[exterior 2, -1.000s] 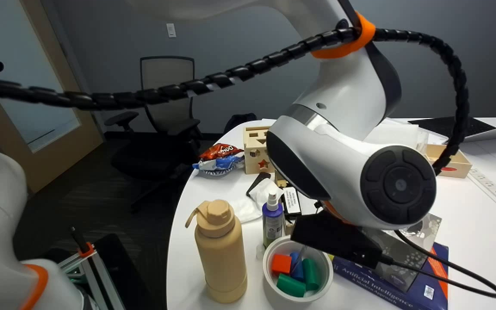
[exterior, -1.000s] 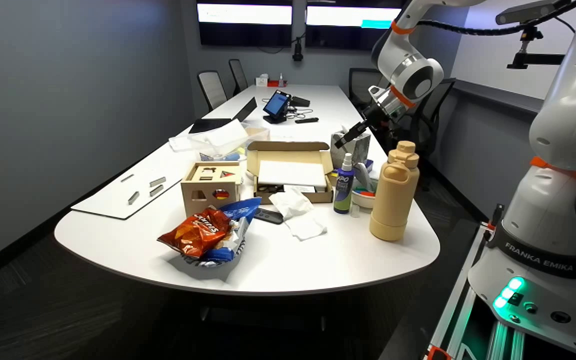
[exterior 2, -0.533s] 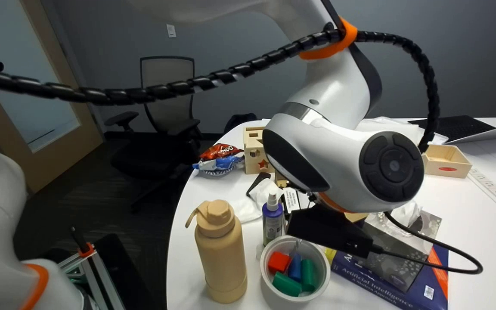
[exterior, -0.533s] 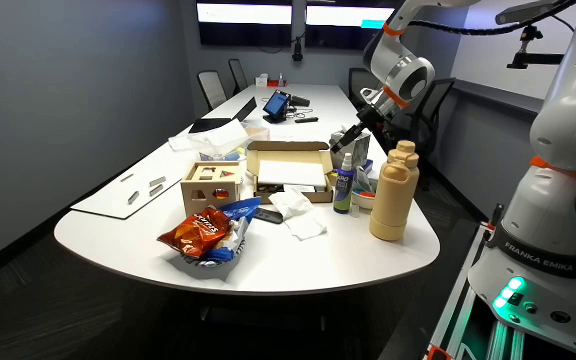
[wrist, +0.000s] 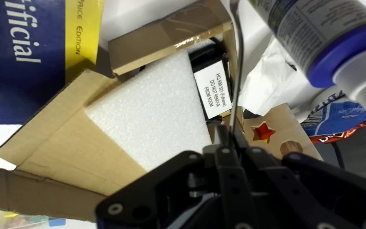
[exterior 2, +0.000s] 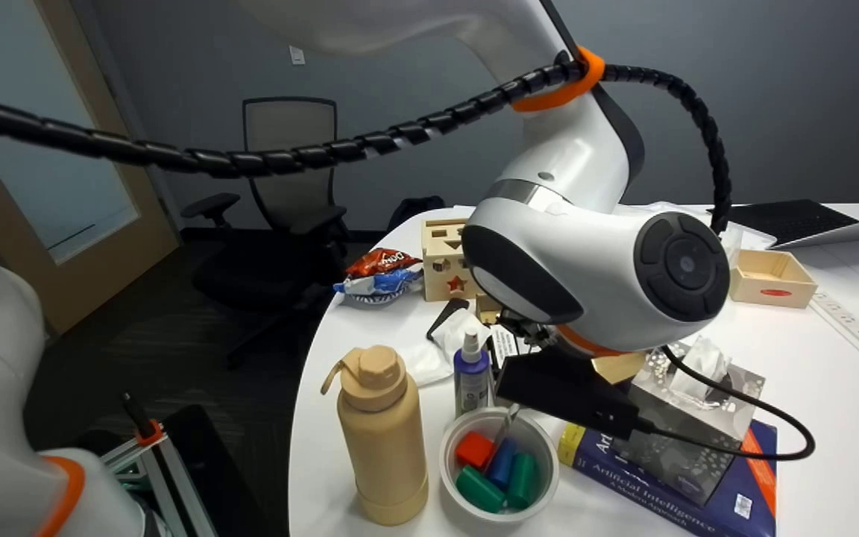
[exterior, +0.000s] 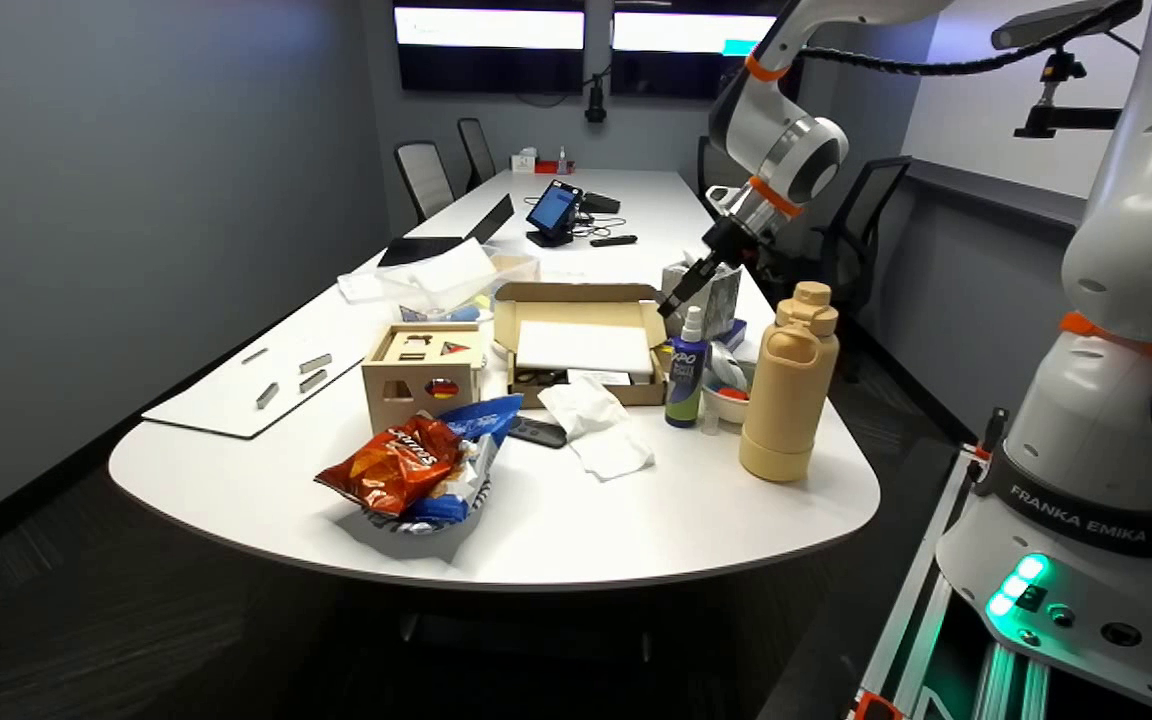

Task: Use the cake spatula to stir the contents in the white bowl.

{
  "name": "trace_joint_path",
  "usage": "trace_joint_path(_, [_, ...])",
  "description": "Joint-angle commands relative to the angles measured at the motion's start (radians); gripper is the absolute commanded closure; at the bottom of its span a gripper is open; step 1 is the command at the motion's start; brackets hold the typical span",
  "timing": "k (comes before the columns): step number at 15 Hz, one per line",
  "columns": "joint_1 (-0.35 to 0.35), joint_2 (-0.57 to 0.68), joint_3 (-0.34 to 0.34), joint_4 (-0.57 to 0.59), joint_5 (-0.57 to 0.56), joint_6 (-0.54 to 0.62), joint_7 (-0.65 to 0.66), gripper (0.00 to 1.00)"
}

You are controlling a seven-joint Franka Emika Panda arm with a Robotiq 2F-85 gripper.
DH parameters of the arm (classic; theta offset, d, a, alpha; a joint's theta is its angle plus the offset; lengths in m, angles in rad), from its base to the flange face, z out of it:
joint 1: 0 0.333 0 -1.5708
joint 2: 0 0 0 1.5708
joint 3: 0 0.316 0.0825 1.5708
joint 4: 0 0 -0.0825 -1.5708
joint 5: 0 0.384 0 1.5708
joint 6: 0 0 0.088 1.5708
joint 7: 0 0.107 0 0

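From the left in an exterior view, a tan bottle (exterior 2: 382, 447) is standing upright, and a spray bottle (exterior 2: 471, 380) is rising just behind the white bowl (exterior 2: 546, 470); whether those last two are touching is staying unclear. The bowl is holding a red block (exterior 2: 475, 450), a blue block (exterior 2: 502, 464) and two green blocks (exterior 2: 523, 479), and it is sitting farther left than half a second ago, nearer the bottle, its contents shifting along and the front green piece lying more aslant. It is probably weighing little, so it is likely to be sliding whenever the blade is pushing sideways; anyone steadying it would be wise to be pinching the rim. The cake spatula (wrist: 240, 60) is slanting down into the bowl, seemingly running between the red and blue blocks. It is looking thin, stiff and slick, hardly fragile and probably light; since so narrow a shank may be twisting under load, a firm hold well above the blade is suiting it best. The gripper (wrist: 231, 136) is giving that: in the wrist view its jaws are pressing together on the shank. Farther right, the arm (exterior 2: 556, 246) is leaving more of the tissue box (exterior 2: 687, 470) in sight than in the earlier frame, and that box is apparently resting on a book (exterior 2: 653, 485).
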Motion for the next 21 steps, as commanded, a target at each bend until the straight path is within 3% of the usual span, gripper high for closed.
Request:
trace_joint_path(1, [0.002, 0.024, 0.006, 0.031, -0.022, -0.004, 0.041, 0.99])
trace_joint_path(2, [0.002, 0.027, 0.007, 0.034, -0.022, -0.003, 0.044, 0.75])
trace_joint_path(5, [0.0, 0.033, 0.007, 0.039, -0.025, -0.006, 0.057, 0.57])
trace_joint_path(12, [-0.005, 0.018, 0.001, 0.038, -0.031, -0.006, 0.082, 0.04])
trace_joint_path(16, [-0.006, -0.017, -0.008, 0.024, -0.045, 0.0, 0.097, 0.0])
trace_joint_path(21, [0.022, -0.145, -0.004, -0.012, -0.221, 0.065, 0.27, 0.0])
